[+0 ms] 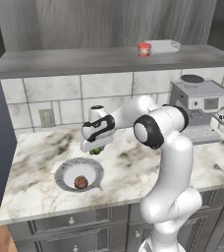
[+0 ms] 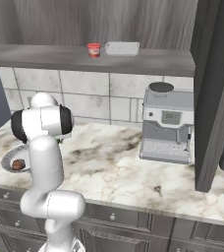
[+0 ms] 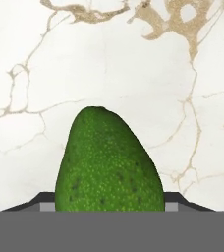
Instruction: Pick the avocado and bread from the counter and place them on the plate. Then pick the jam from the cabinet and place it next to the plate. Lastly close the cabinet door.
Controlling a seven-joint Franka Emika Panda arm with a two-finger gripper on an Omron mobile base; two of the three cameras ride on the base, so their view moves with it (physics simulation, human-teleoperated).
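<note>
- Step in hand: the avocado (image 3: pixel 109 160) is the item you are working, the first half of the plating step. The bread (image 1: pixel 81 183) already lies inside the plate (image 1: pixel 65 170), toward its 5 o'clock side in the left base view.
- Tool (image 1: pixel 97 149): it hangs above the tabletop (image 1: pixel 133 167), just past the plate's far rim at about 1 o'clock. In the hand view the avocado sits squarely between the two finger tips, whose edges flank it at the bottom. It looks gripped, closed on the fruit, though finger contact itself is hidden.
- Avocado position: a green lump shows just under the tool in the left base view. The hand view shows only veined marble behind it, so it is not yet over the plate.
- Next move, as a judgement: carry the avocado toward 7 o'clock until it is over the plate's white centre, clear of the bread, then lower and release.
- Remaining: the jam (image 1: pixel 144 49) stands on the shelf board of the cabinet (image 1: pixel 84 59), beside a white tray (image 1: pixel 164 46); the cabinet door (image 2: pixel 217 93) stands open at the right.
</note>
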